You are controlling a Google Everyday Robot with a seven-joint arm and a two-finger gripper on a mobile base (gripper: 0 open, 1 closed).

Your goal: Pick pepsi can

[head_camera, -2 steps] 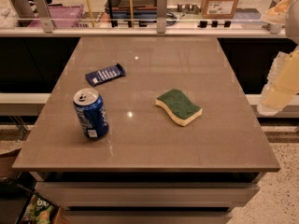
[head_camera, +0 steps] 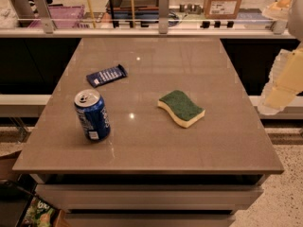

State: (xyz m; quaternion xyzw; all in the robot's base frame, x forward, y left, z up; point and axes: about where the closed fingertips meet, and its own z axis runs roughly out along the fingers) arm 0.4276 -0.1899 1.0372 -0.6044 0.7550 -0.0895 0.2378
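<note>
One thing counts for us: the pepsi can (head_camera: 92, 115). It stands upright on the front-left part of the table (head_camera: 156, 148), silver top and pull tab facing up, white markings on its blue side. Its long axis is vertical, and nothing touches it.

Behind it, apart from it and a little to the right, lies a flat dark-blue snack bar wrapper (head_camera: 107, 75). Further right, near the middle of the table and well apart from the can, a green-and-yellow sponge (head_camera: 181, 108) lies flat.

Out past the table's right edge we see the gripper (head_camera: 284, 84) as a pale shape hanging off the side of the table. It is wide open, and it holds nothing that we can make out.

So the relation that matters is plain: the can lies far to the left of the gripper, across nearly the whole tabletop, with the sponge roughly between the two. We judge that the reach must travel leftward and clear the sponge on the way. It should meet the can from the side or from above — without brushing the wrapper behind it.
</note>
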